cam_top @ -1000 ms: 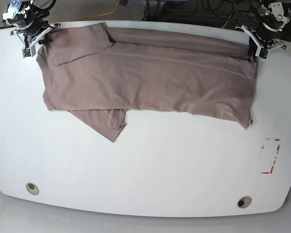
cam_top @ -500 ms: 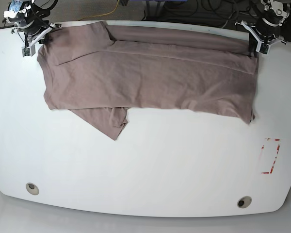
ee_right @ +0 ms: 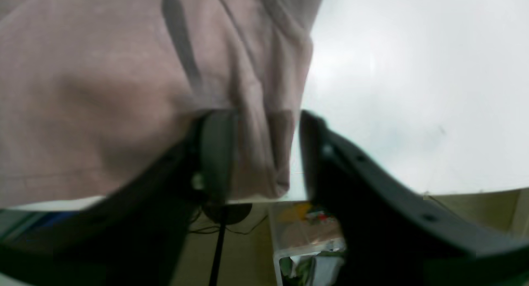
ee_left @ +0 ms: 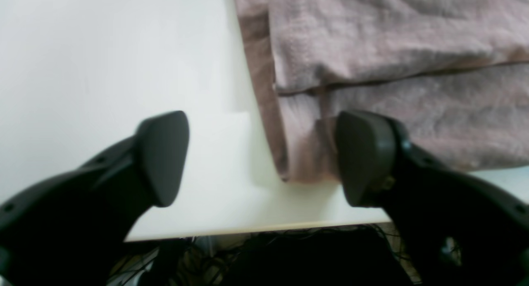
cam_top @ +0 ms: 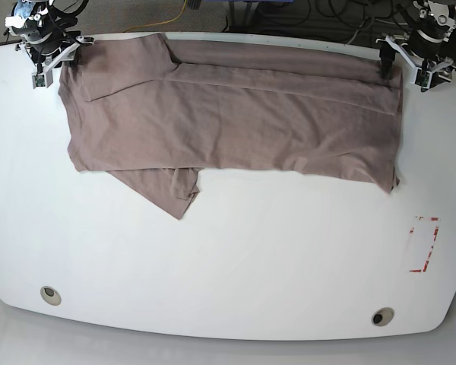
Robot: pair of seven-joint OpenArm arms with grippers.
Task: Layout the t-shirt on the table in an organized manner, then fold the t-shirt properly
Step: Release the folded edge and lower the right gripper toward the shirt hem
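The mauve-brown t-shirt (cam_top: 235, 122) lies spread across the far half of the white table (cam_top: 251, 258), with one sleeve poking out toward the front left. My left gripper (cam_top: 405, 70) is at the shirt's far right corner. In the left wrist view this gripper (ee_left: 262, 158) stands wide open, and the shirt's corner (ee_left: 306, 162) rests on the table beside one finger. My right gripper (cam_top: 58, 62) is at the far left corner. In the right wrist view it (ee_right: 264, 153) is open, with a fold of the t-shirt (ee_right: 103, 91) lying loose between the jaws.
A red tape rectangle (cam_top: 424, 243) marks the table at the right. Two round grommet holes (cam_top: 51, 295) (cam_top: 382, 316) sit near the front edge. Both grippers hang right at the table's far edge (ee_left: 256, 230), with cables (cam_top: 304, 15) beyond it.
Both grippers have gone from shut on the shirt's far corners to open. Before that they drew the shirt slightly toward the far edge.
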